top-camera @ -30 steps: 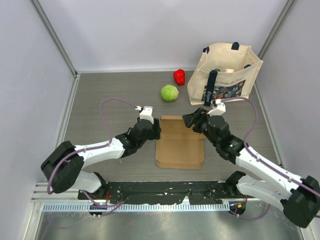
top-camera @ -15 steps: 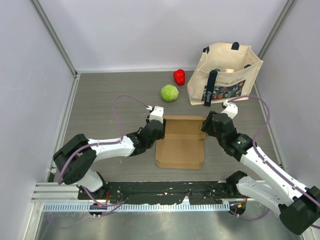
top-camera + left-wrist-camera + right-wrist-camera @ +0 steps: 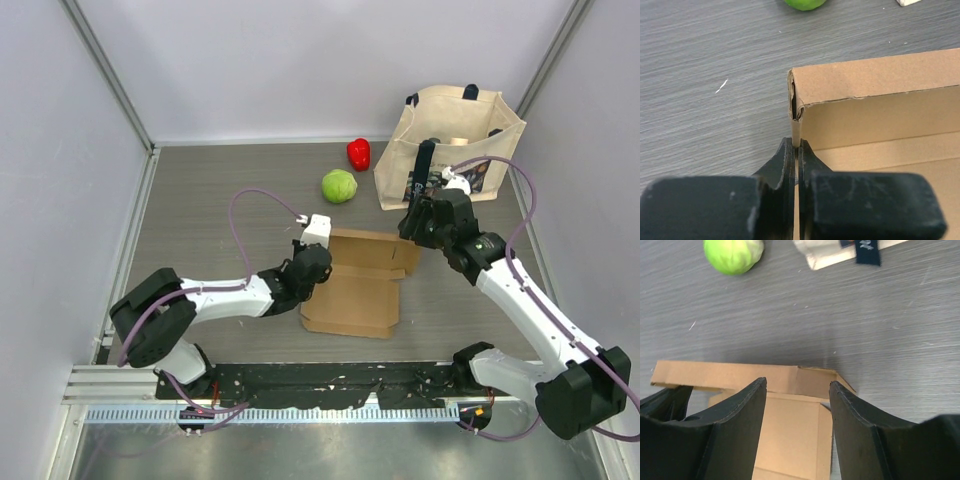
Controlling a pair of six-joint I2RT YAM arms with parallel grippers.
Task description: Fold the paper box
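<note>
The paper box [image 3: 355, 290] lies open and flat-bottomed on the table's middle, its far wall standing up. My left gripper [image 3: 318, 262] is at the box's far left corner. In the left wrist view it [image 3: 796, 147] is shut on the thin upright edge of the box's [image 3: 875, 100] left wall, just below the frayed corner. My right gripper [image 3: 412, 226] hovers over the far right corner. In the right wrist view it [image 3: 797, 383] stands open above the box [image 3: 790, 435], with nothing between its fingers [image 3: 735, 420].
A beige tote bag [image 3: 450, 140] stands at the back right, close behind the right arm. A green round vegetable [image 3: 339, 185] and a red pepper [image 3: 358, 153] lie behind the box. Grey walls close in the table on three sides.
My left gripper has closed on the box's left wall. The box has slid and turned slightly leftward. The right arm has moved level towards the tote bag, still open.
</note>
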